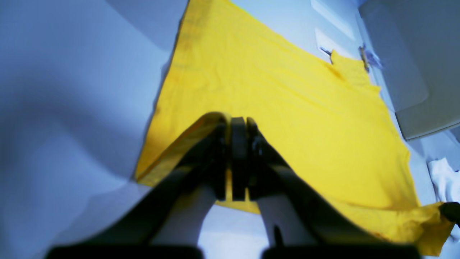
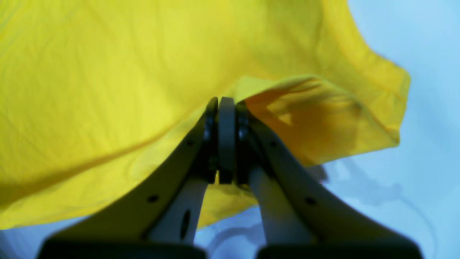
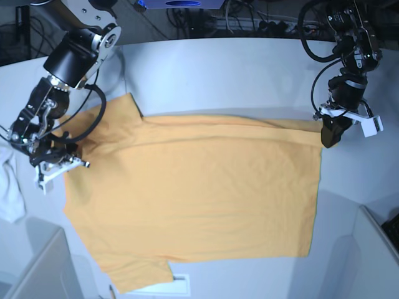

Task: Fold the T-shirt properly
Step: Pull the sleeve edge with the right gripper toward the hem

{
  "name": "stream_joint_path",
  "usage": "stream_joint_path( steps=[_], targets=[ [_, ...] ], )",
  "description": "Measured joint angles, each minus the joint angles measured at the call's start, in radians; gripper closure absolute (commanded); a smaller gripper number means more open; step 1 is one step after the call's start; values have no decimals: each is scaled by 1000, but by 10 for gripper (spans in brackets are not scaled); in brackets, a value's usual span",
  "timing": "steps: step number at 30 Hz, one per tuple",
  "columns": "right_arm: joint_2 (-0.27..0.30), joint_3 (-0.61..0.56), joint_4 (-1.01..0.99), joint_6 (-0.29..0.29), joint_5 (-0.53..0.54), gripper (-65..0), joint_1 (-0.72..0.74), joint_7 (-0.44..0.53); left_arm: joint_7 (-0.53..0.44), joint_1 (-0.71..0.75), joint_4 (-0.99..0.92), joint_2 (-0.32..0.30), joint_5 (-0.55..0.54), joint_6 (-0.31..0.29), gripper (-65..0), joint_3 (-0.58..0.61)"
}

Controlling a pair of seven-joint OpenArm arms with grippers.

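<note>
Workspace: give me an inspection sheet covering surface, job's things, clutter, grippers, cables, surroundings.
Surface: pale table, bare around the shirt.
Job's things: T-shirt spread flat, two edges lifted.
Clutter: white cloth at the table's edge; white label by the sleeve.
Grippers: left gripper shut on the hem; right gripper shut on the shirt near a sleeve.
Cables: black cables loop along both arms; more behind the table.
Surroundings: grey bins at the near corners.
</note>
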Motion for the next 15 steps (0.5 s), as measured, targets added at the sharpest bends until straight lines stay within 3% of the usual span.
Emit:
stream_joint_path(
  steps=[15],
  targets=[
    [28, 0, -214, 0, -10, 0, 94, 105, 1, -60, -78, 2, 74, -4, 0, 3]
  ],
)
